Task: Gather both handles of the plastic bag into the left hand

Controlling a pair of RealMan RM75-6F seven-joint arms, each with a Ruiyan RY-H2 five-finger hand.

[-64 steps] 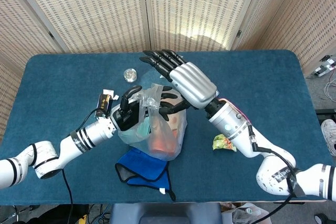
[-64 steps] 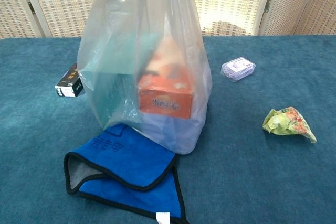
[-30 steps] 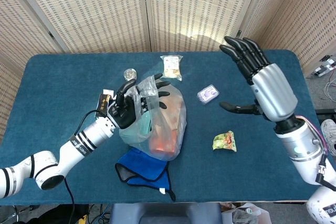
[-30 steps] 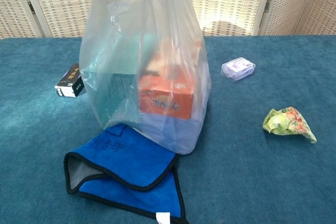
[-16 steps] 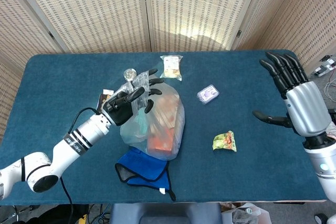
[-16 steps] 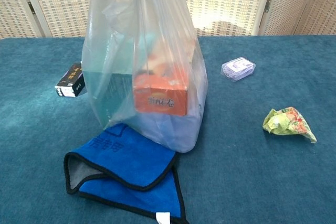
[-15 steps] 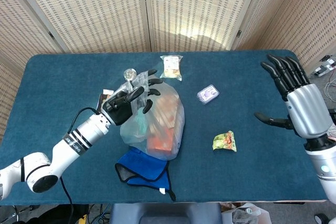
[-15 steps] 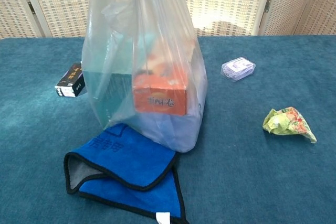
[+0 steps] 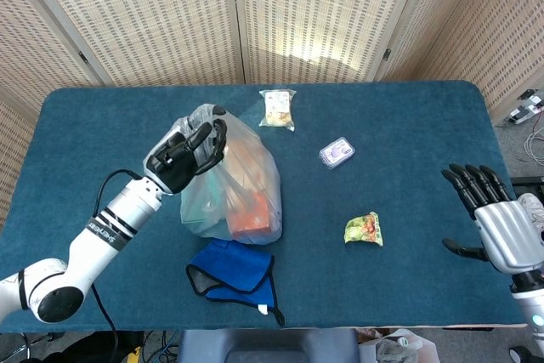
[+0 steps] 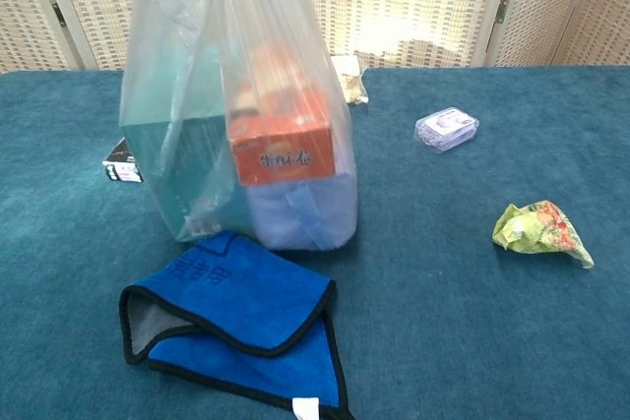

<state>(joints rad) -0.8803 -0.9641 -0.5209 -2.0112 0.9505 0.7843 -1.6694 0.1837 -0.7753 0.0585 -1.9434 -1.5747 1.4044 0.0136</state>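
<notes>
A clear plastic bag [image 9: 231, 189] [image 10: 241, 135] holding an orange box, a teal box and a bluish pack hangs from its gathered top. My left hand [image 9: 185, 155] grips the bunched handles from the side, fingers curled around them. In the chest view the bag's base sits at the table or just over it, I cannot tell which; the hand is above that frame. My right hand [image 9: 497, 223] is far off at the table's right edge, fingers spread, holding nothing.
A blue cloth [image 9: 231, 271] [image 10: 231, 317] lies in front of the bag. A crumpled green wrapper [image 9: 363, 229] [image 10: 541, 228], a small clear case [image 9: 337, 153] [image 10: 447, 128] and a snack packet [image 9: 278, 109] lie to the right and behind. A black box [image 10: 120, 162] peeks out behind the bag.
My left hand has closed round the handles and drawn the bag left and up. The right hand has pulled back to the table's right edge and dropped lower in the head view.
</notes>
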